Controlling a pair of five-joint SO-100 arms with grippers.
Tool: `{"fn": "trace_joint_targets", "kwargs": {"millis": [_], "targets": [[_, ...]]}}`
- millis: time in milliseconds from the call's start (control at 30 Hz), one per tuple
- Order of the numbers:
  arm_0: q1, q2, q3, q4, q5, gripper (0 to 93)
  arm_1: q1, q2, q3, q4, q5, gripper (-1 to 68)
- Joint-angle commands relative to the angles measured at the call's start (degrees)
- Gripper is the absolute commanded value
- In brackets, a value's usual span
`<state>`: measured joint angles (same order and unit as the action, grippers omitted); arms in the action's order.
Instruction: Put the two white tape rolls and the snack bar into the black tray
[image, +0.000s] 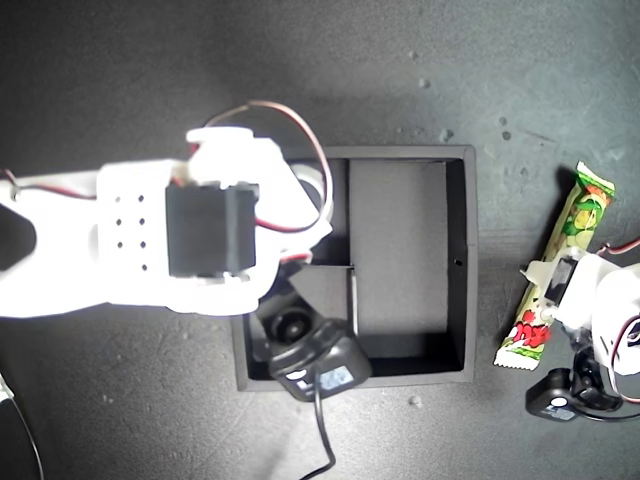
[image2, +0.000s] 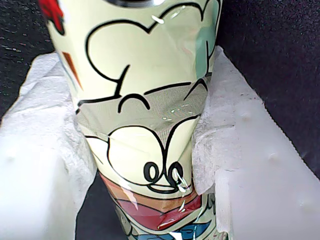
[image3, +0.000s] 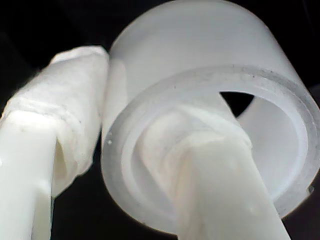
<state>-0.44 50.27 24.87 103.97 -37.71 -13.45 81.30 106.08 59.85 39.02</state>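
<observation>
In the second wrist view a white tape roll (image3: 200, 45) fills the picture. My second gripper (image3: 117, 115) is shut on its wall, one padded finger inside the ring and one outside. The exterior view shows that gripper (image: 312, 200) over the black tray's (image: 400, 250) upper left compartment, with the roll (image: 321, 188) at its tip. The other tape roll is hidden. The snack bar (image: 575, 225) lies on the table at the exterior view's right, outside the tray. My first gripper (image: 553, 282) is shut on its middle. Its padded fingers (image2: 40, 130) press both sides of the wrapper (image2: 145, 100).
The second arm's white body (image: 150, 240) and black motor (image: 210, 230) cover the tray's left part in the exterior view. Its black camera (image: 310, 355) and cable hang over the tray's near wall. The first arm's camera (image: 555, 395) sits below the bar. Dark table all around.
</observation>
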Motion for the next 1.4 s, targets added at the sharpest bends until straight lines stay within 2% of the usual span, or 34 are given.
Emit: {"fn": "trace_joint_targets", "kwargs": {"millis": [0,67,233,467,600,767,933,1067,1367], "targets": [[0.7,0.8,-2.5,1.0,-0.5,0.1,-0.4,0.0,-2.1,2.3,-1.2,0.8],[0.9,1.3,-1.8,1.1,-0.9,0.9,-0.4,0.1,-4.4,5.1,-2.0,0.9],[2.0,5.7,3.3,1.1,-1.9,11.1,-0.5,0.2,-14.1,15.3,-5.4,0.6],[3.2,12.6,9.9,1.1,-2.7,13.2,0.4,0.2,-30.5,29.4,-11.4,0.2],[1.9,20.4,13.1,1.1,-1.9,13.3,1.8,0.1,-43.9,35.3,-17.4,0.2],[1.8,35.3,23.3,1.1,-3.5,13.4,3.9,-6.3,-61.5,35.2,-26.1,0.7],[7.3,45.0,35.4,1.0,-9.8,13.1,4.7,-22.9,-82.9,34.0,-31.0,1.0],[12.4,49.9,46.0,-2.4,-15.3,13.0,4.8,-25.3,-79.9,27.2,-30.8,0.7],[18.2,55.5,71.5,-24.3,-23.8,13.1,4.0,-25.4,-73.8,23.1,-27.9,0.9]]}}
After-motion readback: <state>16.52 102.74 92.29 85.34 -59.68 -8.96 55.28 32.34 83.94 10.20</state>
